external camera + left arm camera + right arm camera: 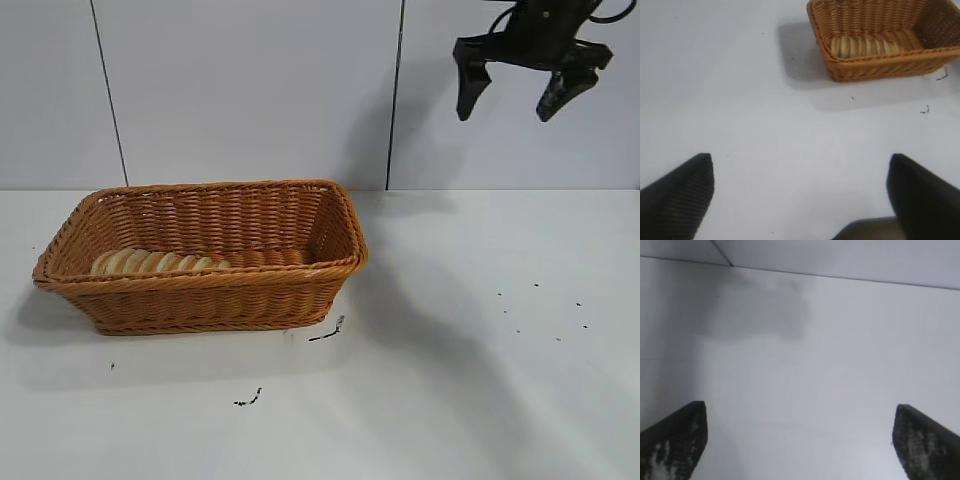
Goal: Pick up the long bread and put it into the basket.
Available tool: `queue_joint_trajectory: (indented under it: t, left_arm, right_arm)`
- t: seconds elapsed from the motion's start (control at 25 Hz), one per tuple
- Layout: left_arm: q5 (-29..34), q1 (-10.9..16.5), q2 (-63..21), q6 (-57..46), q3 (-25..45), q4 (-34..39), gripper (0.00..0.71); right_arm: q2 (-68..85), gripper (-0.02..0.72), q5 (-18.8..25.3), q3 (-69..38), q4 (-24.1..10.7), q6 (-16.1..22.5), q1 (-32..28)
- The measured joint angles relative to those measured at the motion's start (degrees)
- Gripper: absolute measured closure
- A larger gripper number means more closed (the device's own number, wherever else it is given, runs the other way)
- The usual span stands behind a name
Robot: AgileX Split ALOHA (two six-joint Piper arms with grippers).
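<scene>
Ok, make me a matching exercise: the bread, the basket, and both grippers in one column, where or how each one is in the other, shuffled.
Things:
1. long bread
2. basket
3. right gripper
4. left gripper

States:
A. open, raised high at the table's right
B. lying inside the basket, toward its left end
C. open above bare table, away from the basket
D. standing on the white table's left side

Pairs: 1-B, 2-D, 3-A, 4-C

exterior: looked out from the rig's side, level, mid-distance over the white worktop (480,400) | left wrist: looked down from afar, sharing the orange-brown woven wicker basket (215,300) (880,70) with exterior | right wrist: saw bare worktop (830,365)
</scene>
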State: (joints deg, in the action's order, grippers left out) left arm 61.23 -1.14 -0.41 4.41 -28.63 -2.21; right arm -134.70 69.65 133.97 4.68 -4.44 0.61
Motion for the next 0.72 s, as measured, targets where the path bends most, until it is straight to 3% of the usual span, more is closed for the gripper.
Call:
queue_joint_trajectory:
  t: [0.36, 0.72]
  left_arm:
    - [0.0, 0.0, 0.0, 0.0, 0.0, 0.0, 0.018]
    - [0.0, 0.0, 0.0, 0.0, 0.0, 0.0, 0.018]
  right_arm:
    - [14.1, 0.014, -0.1, -16.9, 1.0, -0.1, 0.4]
    - [41.8, 0.014, -0.1, -49.0, 1.1, -0.7, 0.4]
